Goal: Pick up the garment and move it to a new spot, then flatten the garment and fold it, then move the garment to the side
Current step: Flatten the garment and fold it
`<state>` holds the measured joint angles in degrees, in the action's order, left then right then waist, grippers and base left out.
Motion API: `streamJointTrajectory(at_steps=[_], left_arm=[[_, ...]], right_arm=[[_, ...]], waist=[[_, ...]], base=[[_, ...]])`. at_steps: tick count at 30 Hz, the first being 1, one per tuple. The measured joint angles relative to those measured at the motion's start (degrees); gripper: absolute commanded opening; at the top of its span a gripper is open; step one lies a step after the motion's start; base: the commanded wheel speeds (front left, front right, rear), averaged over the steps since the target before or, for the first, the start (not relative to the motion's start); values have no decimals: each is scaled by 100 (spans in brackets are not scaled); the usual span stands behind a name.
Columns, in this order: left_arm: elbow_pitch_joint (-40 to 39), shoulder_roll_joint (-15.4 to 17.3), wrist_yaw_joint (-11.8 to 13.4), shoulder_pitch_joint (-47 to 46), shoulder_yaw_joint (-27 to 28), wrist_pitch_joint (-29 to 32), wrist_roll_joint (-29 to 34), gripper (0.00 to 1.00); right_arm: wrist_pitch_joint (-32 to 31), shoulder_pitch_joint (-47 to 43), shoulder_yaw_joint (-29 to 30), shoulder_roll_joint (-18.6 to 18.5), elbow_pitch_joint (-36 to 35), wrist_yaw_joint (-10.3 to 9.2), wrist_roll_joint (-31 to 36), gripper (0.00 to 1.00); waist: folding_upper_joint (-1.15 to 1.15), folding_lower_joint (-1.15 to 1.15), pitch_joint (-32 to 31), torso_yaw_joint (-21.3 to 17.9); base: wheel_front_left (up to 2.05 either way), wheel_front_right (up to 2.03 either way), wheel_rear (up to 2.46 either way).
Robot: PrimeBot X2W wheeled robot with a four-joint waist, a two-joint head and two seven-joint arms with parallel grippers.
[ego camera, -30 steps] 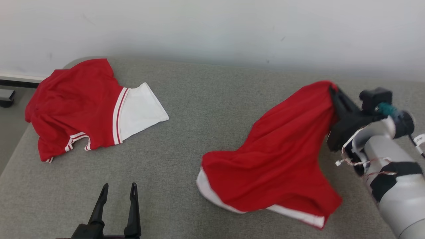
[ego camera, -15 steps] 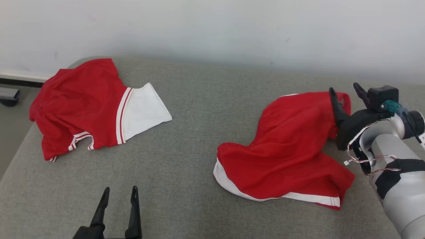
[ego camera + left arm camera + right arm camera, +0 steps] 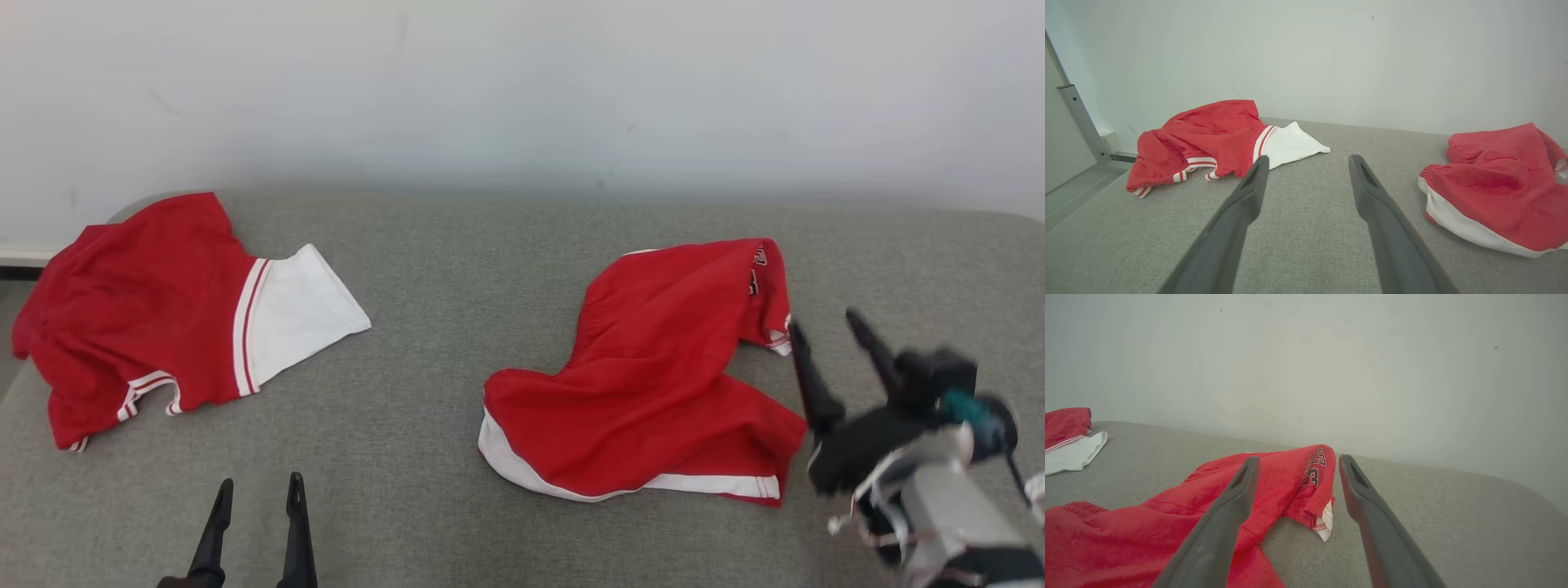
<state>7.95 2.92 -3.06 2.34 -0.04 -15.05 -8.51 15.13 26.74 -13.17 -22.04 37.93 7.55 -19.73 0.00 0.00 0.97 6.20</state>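
Right pincer agape over grey cushion

A grey woven upholstered surface spreads wide, its far left corner rounded. Directly behind it rises a plain white wall, faintly scuffed with small dark marks. Past the surface's left end, a white skirting strip runs along the wall's foot, and a pale metal post stands nearby. The light is soft and even.

We find two garments well apart on the padded surface — the shirt far left, the shorts right of centre. Our left gripper hovers near left, our right gripper just right of the shorts — the wall behind.
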Motion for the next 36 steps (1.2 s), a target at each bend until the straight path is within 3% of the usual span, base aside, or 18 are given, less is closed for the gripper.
streamJointTrajectory(at_steps=[7,12,19,28,29,30,31,36], left_arm=[[-78,-1,8,71,-5,0,46,100],[-88,-2,21,79,-20,0,101,100],[-78,-1,3,79,-19,0,104,100],[-66,0,-32,21,-18,0,142,100],[-60,-2,-32,17,-15,0,143,100],[-53,0,-32,17,-10,0,143,100],[-41,0,-33,17,-10,0,143,100],[-20,-1,-15,23,-13,0,143,100]], right_arm=[[0,-1251,309,319,-834,0,37,100],[0,-1914,380,638,-1059,0,132,100],[0,-2079,506,743,-778,0,230,100],[0,-1570,416,781,-5,0,199,100],[1,-1508,382,788,110,0,159,78],[0,-1452,348,798,218,0,127,16],[0,-1405,326,804,309,0,107,0],[0,-1337,243,816,222,0,10,0]], waist=[[0,0,-20,-128],[0,0,-4,-119],[0,0,20,-81],[0,0,133,47],[0,0,145,56],[0,0,154,63],[0,0,159,70],[0,0,116,78]], base=[[0,0,0],[0,0,0],[0,0,0],[0,0,0],[0,0,0],[0,0,0],[0,0,0],[0,0,0]])
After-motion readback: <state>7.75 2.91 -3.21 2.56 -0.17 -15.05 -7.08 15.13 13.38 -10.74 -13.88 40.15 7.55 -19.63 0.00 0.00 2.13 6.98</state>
